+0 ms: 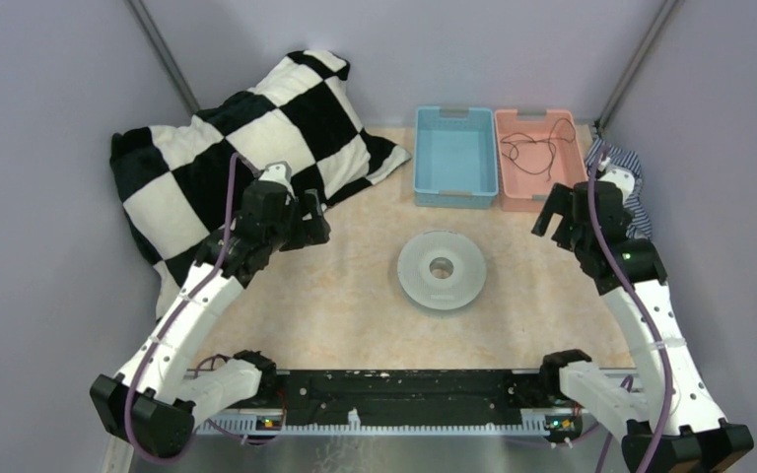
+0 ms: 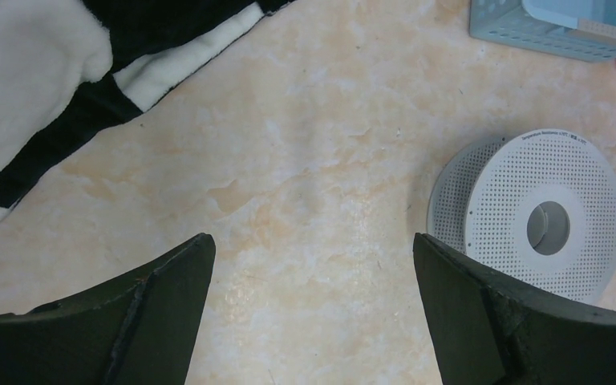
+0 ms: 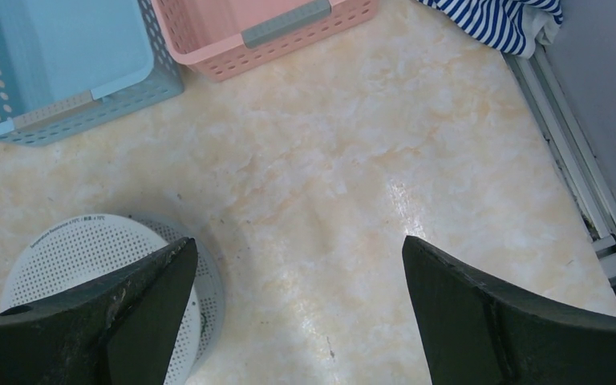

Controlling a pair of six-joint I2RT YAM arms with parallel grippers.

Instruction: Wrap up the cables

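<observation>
A big checked cushion (image 1: 246, 148) sprawls at far left. Both the left gripper (image 1: 313, 225) and right gripper (image 1: 555, 219) hang spread wide, empty. The pink basket (image 1: 527, 202) stands at the back, the pale spool (image 1: 442, 269) lies flat in the middle, and the thin black cables (image 1: 524, 150) lie tangled in that basket.

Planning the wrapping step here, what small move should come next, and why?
Probably reach the right arm into the pink basket for the cables: they lie loose there, the spool is bare, and both jaws are open and empty.
</observation>
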